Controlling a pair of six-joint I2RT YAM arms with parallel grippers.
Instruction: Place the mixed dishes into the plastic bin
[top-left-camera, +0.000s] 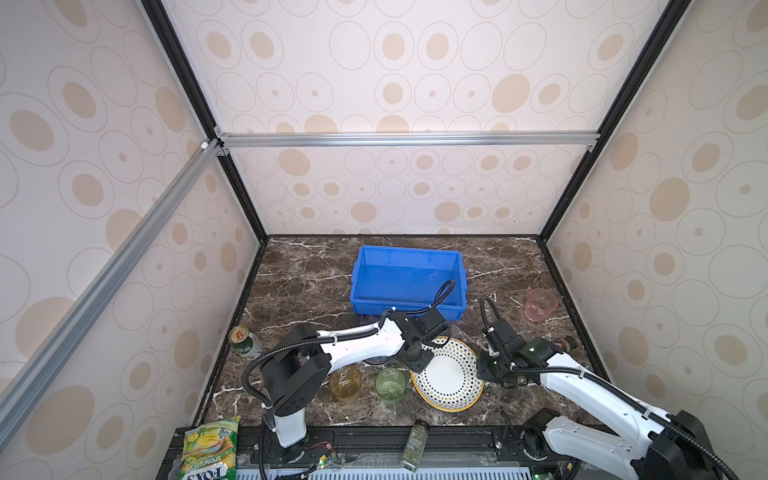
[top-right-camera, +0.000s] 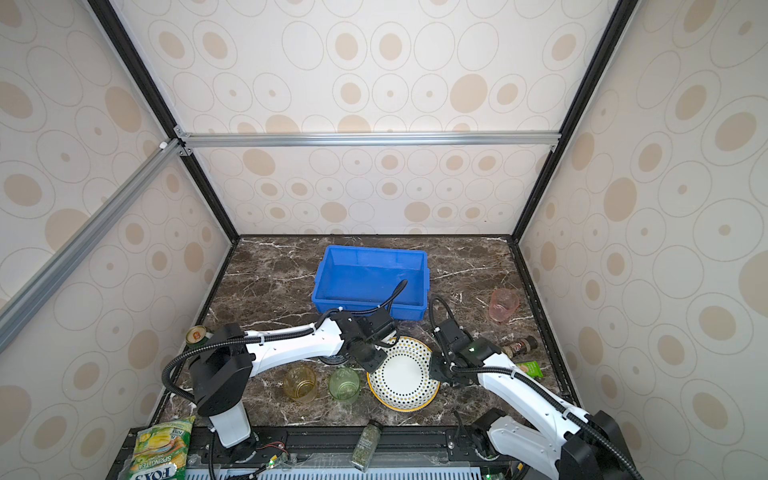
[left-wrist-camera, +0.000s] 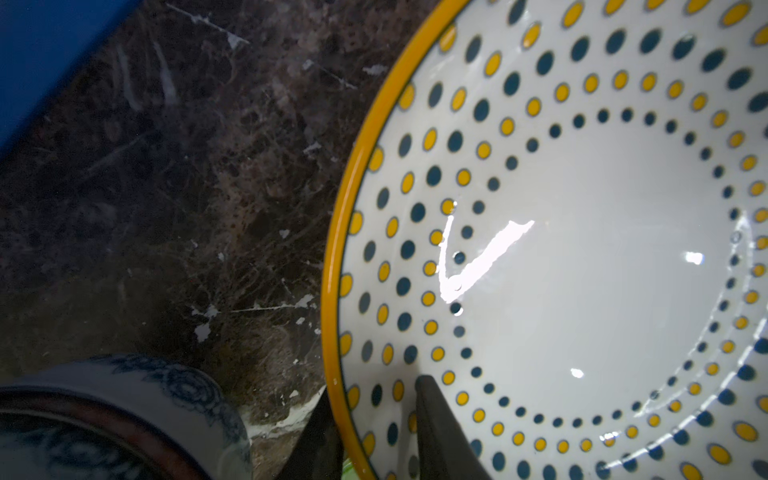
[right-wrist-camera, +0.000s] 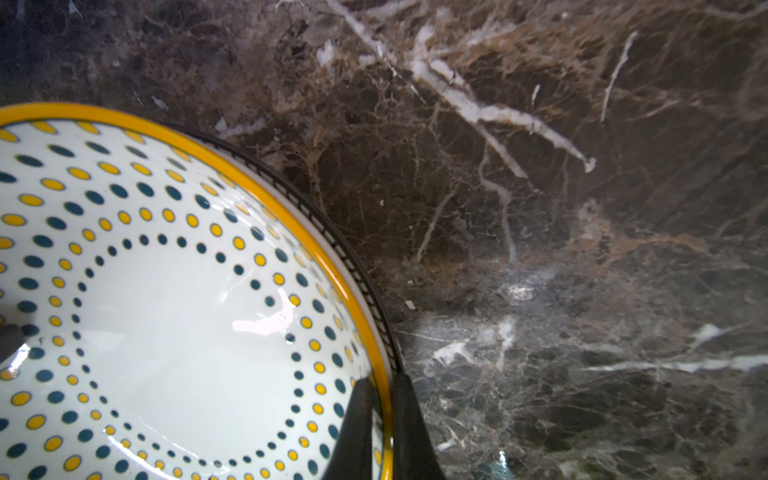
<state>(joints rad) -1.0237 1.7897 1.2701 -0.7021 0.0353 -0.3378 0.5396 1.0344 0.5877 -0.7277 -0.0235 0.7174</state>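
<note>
Three tumblers (top-left-camera: 345, 383), two plates (top-left-camera: 451, 376), one bowl (left-wrist-camera: 124, 386), one bin (top-left-camera: 407, 262).

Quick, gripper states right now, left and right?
Left gripper: open, jaws astride the dotted plate rim, not clamped.
Right gripper: shut on the dotted plate rim.

Under the dotted plate (right-wrist-camera: 166, 311), a second plate (right-wrist-camera: 345, 257): only a sliver of black-patterned rim shows. The floral bowl (left-wrist-camera: 124, 399) is blurred, cut by the frame edge; from above the left arm (top-left-camera: 357, 345) covers it.
</note>
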